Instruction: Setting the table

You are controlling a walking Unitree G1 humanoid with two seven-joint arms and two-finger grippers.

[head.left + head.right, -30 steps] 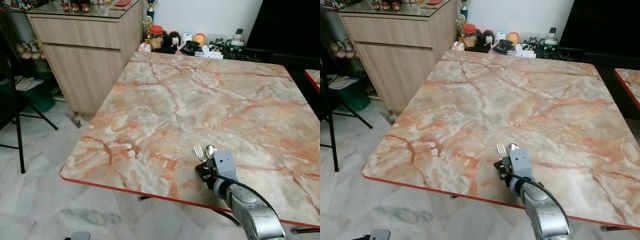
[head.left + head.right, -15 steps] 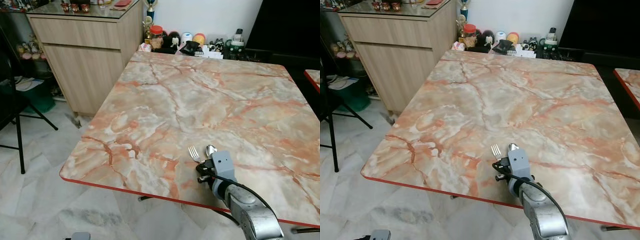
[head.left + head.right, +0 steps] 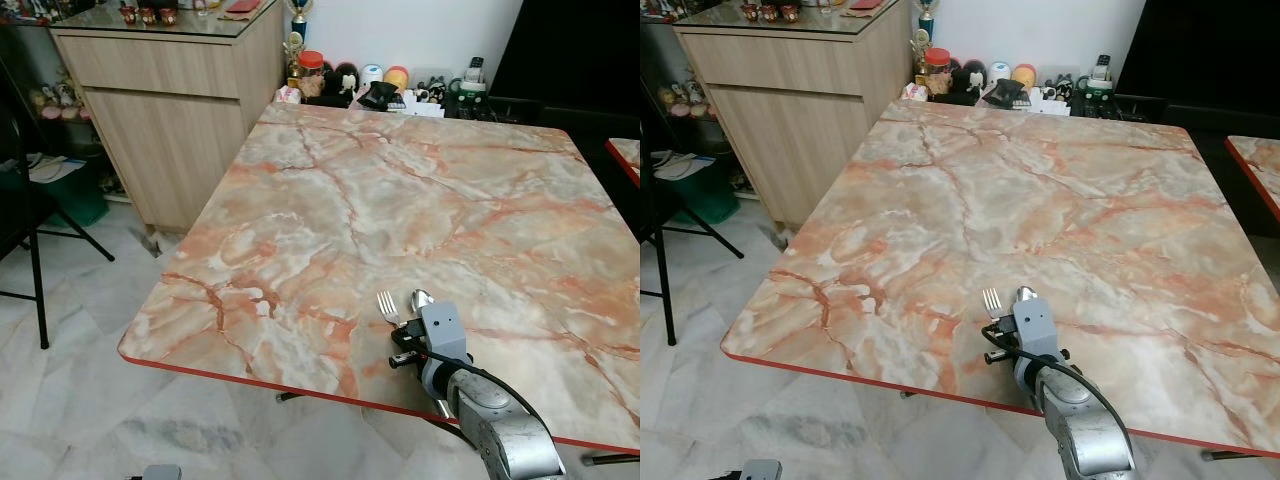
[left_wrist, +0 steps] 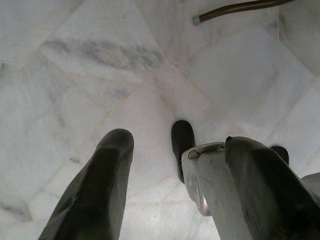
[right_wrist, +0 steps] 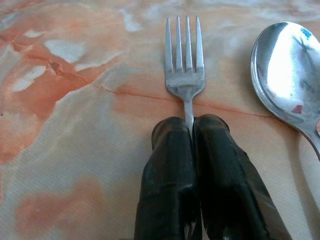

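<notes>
Left eye view shows a marble-patterned worktop (image 3: 400,200) with a red rim, and the right gripper (image 3: 403,342) low over its near edge, at about 5 o'clock of the slab, on the end of a silver arm. A fork (image 3: 388,306) lies just ahead of the gripper with its tines pointing toward 12 o'clock, and a spoon (image 3: 421,299) lies just beside it at 3 o'clock. A wooden cabinet (image 3: 170,120) stands off the worktop's far corner at 10 o'clock, with small jars and ornaments (image 3: 370,85) along the far edge at 12 o'clock. Right eye view gives the same scene, the fork and spoon close together near the front rim. Left wrist view looks down past the left gripper (image 4: 175,150), whose two black fingers stand wide apart with nothing between them, at a pale marble-tiled floor (image 4: 75,75); a dark rod crosses one corner. Right wrist view shows the right gripper's two black fingers (image 5: 170,175) pressed narrowly together on the fork's neck, just behind the tines, with fork and spoon bowl low over the orange-veined surface; whether they touch it I cannot tell.
</notes>
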